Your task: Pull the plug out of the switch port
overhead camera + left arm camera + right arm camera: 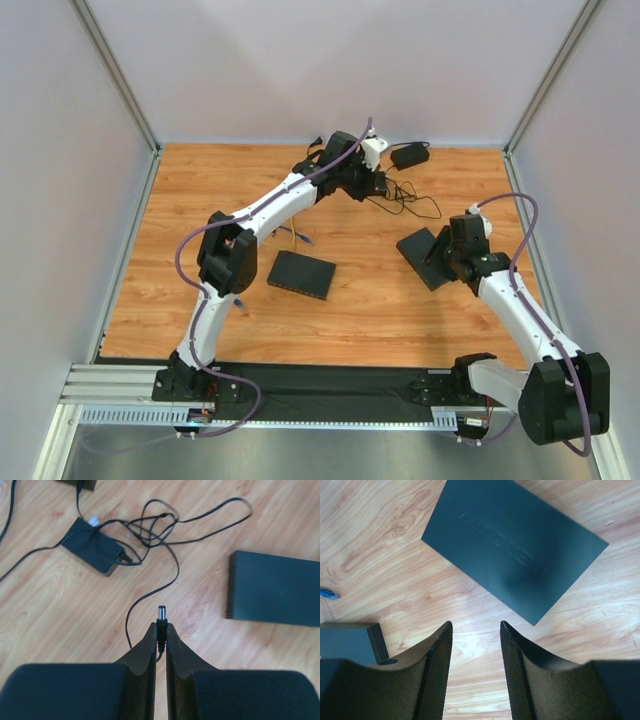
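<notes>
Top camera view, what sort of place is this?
Probably a robot test cell: a wood-grain tabletop walled by plain white panels on metal framing, with a left arm and right arm bolted to a rail at its near edge.

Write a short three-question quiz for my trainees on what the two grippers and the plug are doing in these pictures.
1. True or false: the left gripper is shut on the plug.
2. The right gripper is: A open, holding nothing; B shut on the plug; C shut, holding nothing.
3. What does the plug's metal tip touch?

Key: 1 true. 2 A. 3 Nothing. It sticks out free past the fingertips, above the table, seated in no socket.
</notes>
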